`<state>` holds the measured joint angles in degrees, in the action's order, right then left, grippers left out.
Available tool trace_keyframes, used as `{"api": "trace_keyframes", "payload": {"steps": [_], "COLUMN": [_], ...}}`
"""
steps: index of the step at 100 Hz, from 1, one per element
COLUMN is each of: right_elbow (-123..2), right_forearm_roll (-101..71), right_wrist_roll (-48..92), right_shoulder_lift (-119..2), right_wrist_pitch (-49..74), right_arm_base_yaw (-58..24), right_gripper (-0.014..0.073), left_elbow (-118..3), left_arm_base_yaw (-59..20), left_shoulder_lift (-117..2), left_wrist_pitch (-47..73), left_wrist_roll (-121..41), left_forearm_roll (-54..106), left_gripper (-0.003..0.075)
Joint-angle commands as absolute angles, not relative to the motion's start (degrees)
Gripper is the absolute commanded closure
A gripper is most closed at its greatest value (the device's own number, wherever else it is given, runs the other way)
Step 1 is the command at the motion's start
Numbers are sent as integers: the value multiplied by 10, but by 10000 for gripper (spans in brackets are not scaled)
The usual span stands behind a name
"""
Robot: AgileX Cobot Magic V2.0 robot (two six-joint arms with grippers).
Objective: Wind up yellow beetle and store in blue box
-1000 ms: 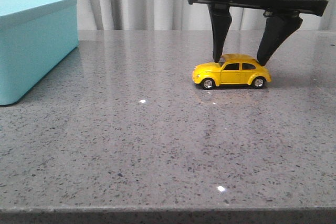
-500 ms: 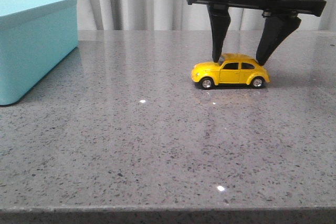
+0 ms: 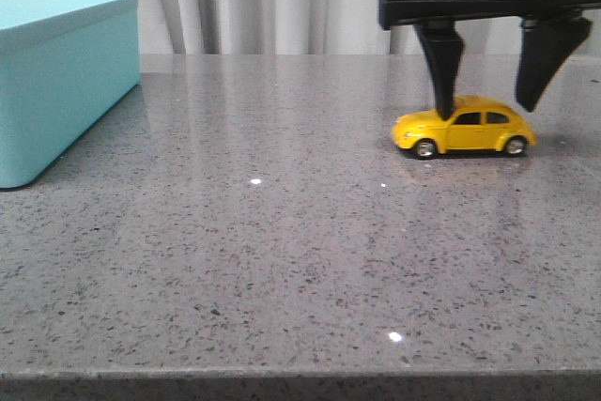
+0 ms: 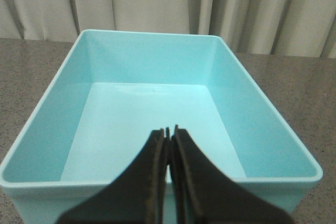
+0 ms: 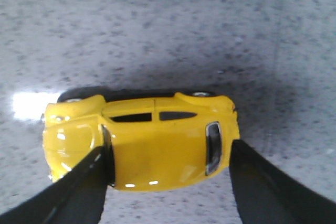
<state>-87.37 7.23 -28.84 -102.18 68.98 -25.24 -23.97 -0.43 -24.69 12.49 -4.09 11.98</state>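
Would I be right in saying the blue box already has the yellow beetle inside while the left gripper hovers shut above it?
Not quite: the blue box is empty in the left wrist view. The yellow beetle stands on the table under the right gripper. The left gripper is indeed shut.

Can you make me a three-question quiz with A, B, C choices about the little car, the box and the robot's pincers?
1. Where is the yellow beetle?
A. In the blue box
B. On the table, under the right pincer
C. Lifted in the air

2. What colour is the box?
A. Light blue
B. Red
C. Green

3. How is the left pincer?
A. Wide open
B. Holding the car
C. Shut, holding nothing

Answers: 1 B, its wheels rest on the grey table beneath the right pincer. 2 A, its walls are turquoise-blue. 3 C, its fingers meet above the box.
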Motion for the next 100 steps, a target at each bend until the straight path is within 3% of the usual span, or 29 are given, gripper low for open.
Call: {"api": "trace_keyframes", "payload": {"steps": [1,34,100], "right_elbow": [-886,-886,-884], "right_forearm_roll": [115,140,122], "right_wrist_roll": [-285,-285,-270], "right_shoulder_lift": [-998,-982,-777], "right_wrist_pitch": [725,755,721], "right_arm_base_yaw": [-227,-166,-213], "right_gripper": [96,96,96], "left_elbow": [-262,-262,-262], "left_arm_base_yaw": [-5,-5,-5], "left_shoulder_lift": [-252,-252,-252], "left_wrist_pitch": [82,82,82], "left_wrist_roll": [-36,-36,-36], "left_forearm_roll": [125,125,125], "left_gripper": [739,739,739]}}
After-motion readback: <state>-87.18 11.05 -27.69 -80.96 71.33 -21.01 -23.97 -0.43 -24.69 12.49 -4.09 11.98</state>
